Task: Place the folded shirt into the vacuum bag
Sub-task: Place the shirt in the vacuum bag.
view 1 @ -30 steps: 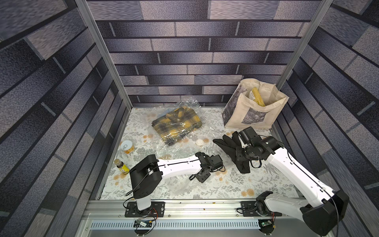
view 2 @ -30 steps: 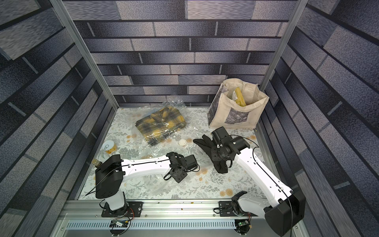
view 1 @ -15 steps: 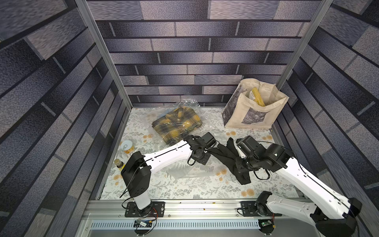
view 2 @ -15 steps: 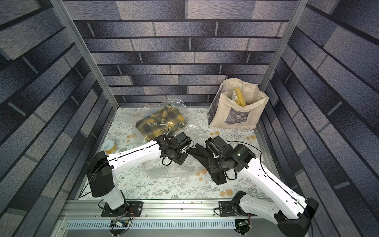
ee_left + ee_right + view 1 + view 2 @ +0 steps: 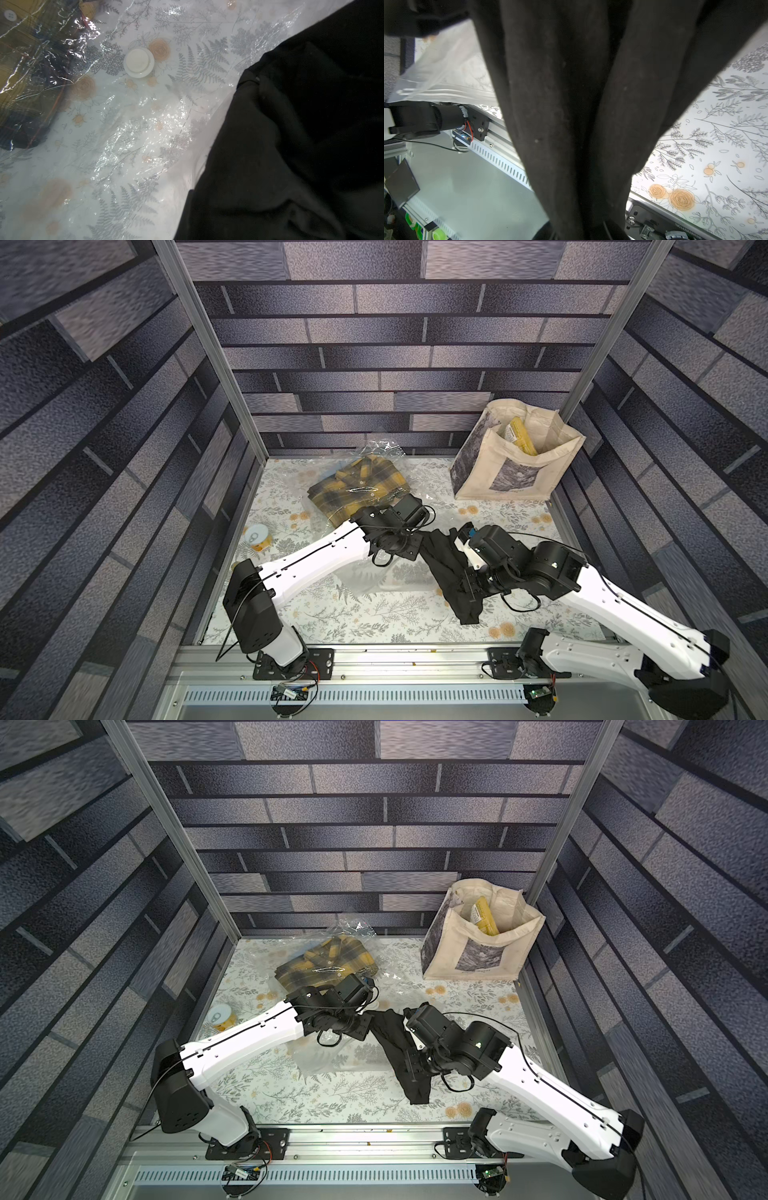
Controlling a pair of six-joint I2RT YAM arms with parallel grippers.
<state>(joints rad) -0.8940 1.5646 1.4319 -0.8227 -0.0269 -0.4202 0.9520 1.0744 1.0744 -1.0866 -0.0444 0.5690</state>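
Note:
The folded shirt (image 5: 446, 568) is black and hangs crumpled above the table's middle in both top views, also (image 5: 395, 1048). My right gripper (image 5: 467, 589) is shut on it, and the cloth fills the right wrist view (image 5: 571, 104). The vacuum bag (image 5: 374, 578) is clear crinkly plastic with a round white valve cap (image 5: 139, 62). Its far end covers a yellow plaid shirt (image 5: 357, 489). My left gripper (image 5: 409, 549) is shut just left of the black shirt, and the bag's zip edge (image 5: 442, 93) rises toward it. Its jaws are hidden in the left wrist view.
A beige tote bag (image 5: 515, 464) with a yellow pack stands at the back right. A small tin can (image 5: 259, 535) sits by the left wall. The floral tablecloth (image 5: 374, 626) shows in front of the arms, ending at the metal front rail (image 5: 395, 655).
My left arm swung from the front toward the middle, its gripper shut and lifted the bag's edge. My right arm carried the black shirt leftward and nearer the front.

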